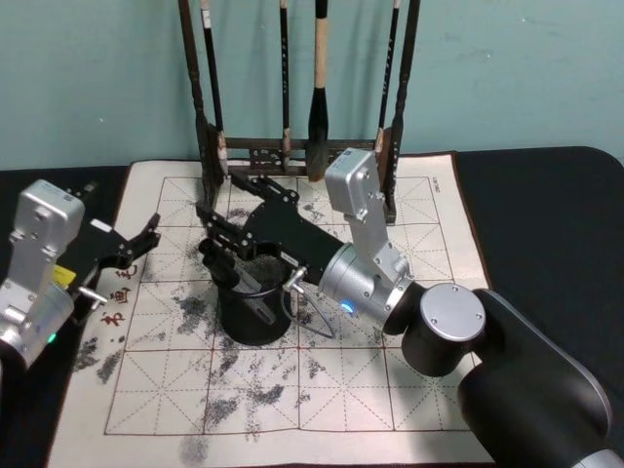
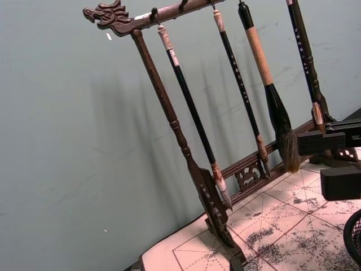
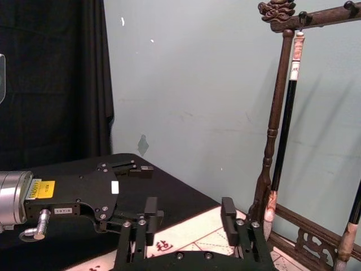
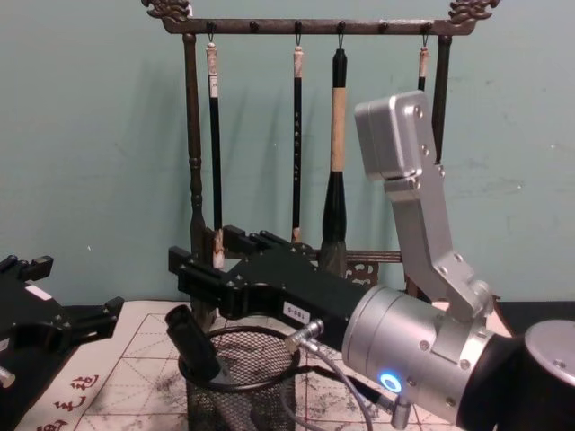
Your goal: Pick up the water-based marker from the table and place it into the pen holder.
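The black wire-mesh pen holder [image 1: 255, 317] stands on the ink-stained calligraphy mat, a little left of its middle. A thick black marker [image 4: 192, 343] leans tilted inside it, with its upper end sticking out over the left rim [image 4: 235, 334]. My right gripper [image 1: 226, 202] hovers just above the holder and the marker. It is open, and the right wrist view shows nothing between its fingers [image 3: 151, 210]. My left gripper [image 1: 149, 237] rests open over the mat's left edge, apart from the holder.
A tall dark wooden brush rack [image 1: 292, 151] with several hanging brushes stands at the mat's far edge, right behind the holder. The gridded mat [image 1: 322, 390] lies on a black table. A teal wall rises behind the rack.
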